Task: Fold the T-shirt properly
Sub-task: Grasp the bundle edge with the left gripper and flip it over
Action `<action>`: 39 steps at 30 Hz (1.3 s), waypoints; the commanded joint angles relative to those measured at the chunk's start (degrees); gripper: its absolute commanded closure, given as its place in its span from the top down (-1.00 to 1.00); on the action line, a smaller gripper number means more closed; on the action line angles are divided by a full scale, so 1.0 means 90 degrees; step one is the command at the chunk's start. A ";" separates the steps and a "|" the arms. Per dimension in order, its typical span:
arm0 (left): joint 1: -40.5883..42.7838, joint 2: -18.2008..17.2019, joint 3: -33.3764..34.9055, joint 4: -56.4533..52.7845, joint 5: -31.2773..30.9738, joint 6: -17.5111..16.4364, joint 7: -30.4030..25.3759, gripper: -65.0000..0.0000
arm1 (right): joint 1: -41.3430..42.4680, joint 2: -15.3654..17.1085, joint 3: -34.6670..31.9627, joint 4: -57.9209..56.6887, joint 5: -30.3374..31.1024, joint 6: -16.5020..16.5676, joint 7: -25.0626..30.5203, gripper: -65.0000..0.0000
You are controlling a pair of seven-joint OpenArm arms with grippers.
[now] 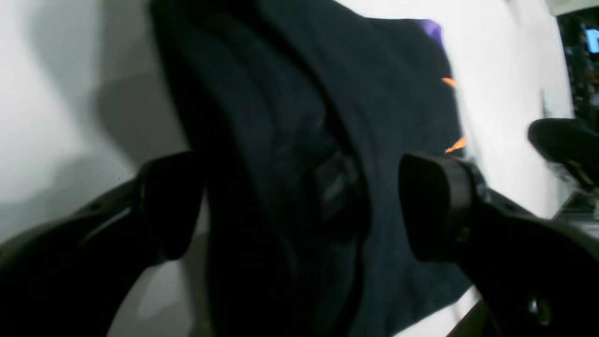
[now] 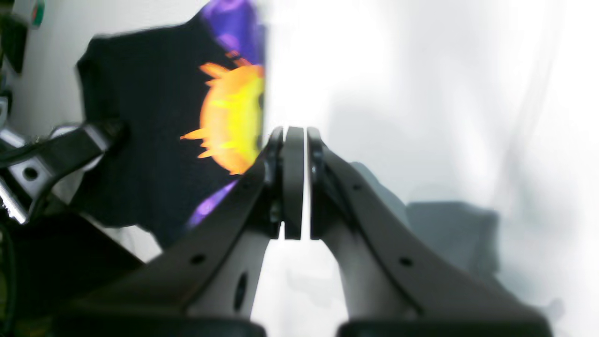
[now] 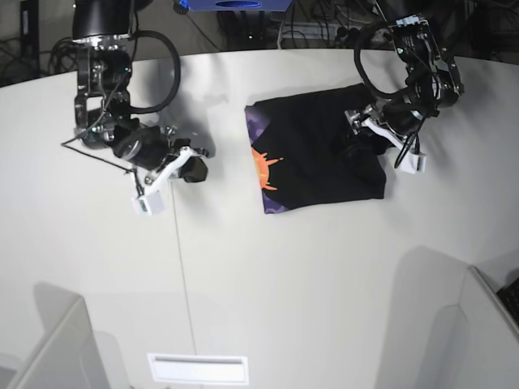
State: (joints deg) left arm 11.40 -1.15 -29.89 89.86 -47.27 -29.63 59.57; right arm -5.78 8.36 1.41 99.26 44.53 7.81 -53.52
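The T-shirt (image 3: 316, 150) lies folded into a rough rectangle on the white table (image 3: 268, 275), black with an orange-and-purple print along its left edge. My left gripper (image 3: 361, 138) hovers at the shirt's right side. In the left wrist view its fingers (image 1: 435, 206) stand wide apart over the black cloth (image 1: 290, 93), gripping nothing. My right gripper (image 3: 195, 168) is off to the left of the shirt, apart from it. The right wrist view shows this gripper (image 2: 295, 182) shut and empty, with the shirt's sun print (image 2: 234, 117) beyond its fingers.
A thin seam (image 3: 182, 267) runs down the table. There is a slot (image 3: 198, 369) near the front edge. Grey panels stand at the front left (image 3: 49, 348) and front right (image 3: 478, 324). Cables and a blue object (image 3: 235, 4) lie behind the table.
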 commanded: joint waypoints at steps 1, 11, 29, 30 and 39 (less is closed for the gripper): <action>-0.0002 -0.0034 0.0102 0.0003 0.0011 0.0122 -0.0118 0.96 | 0.0071 0.0033 0.0102 0.0121 0.0097 0.0074 0.0110 -1.00; 0.0008 -0.0180 0.0679 -0.0222 0.0011 0.0484 -0.0333 -0.84 | -0.0105 0.0346 0.0464 0.0121 0.0097 0.0084 0.0110 -1.00; -0.1027 -0.1597 0.3883 -0.0163 0.2180 0.0562 -0.0324 -1.00 | -0.0720 0.0365 0.2007 0.0111 0.0097 0.0084 0.0120 -1.00; -0.1154 -0.1655 0.4098 -0.0163 0.2297 0.0562 -0.0324 -1.00 | -0.0769 0.0365 0.2124 0.0111 0.0097 0.0084 0.0120 -1.00; -0.2287 -0.1792 0.6286 -0.0232 0.3215 0.0532 -0.0314 -1.00 | -0.1345 0.0365 0.3160 0.0111 0.0097 0.0084 0.0149 -1.00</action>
State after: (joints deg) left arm -9.02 -17.19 26.48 87.74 -19.05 -24.82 55.29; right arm -18.00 10.87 29.39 99.26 44.64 8.08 -53.04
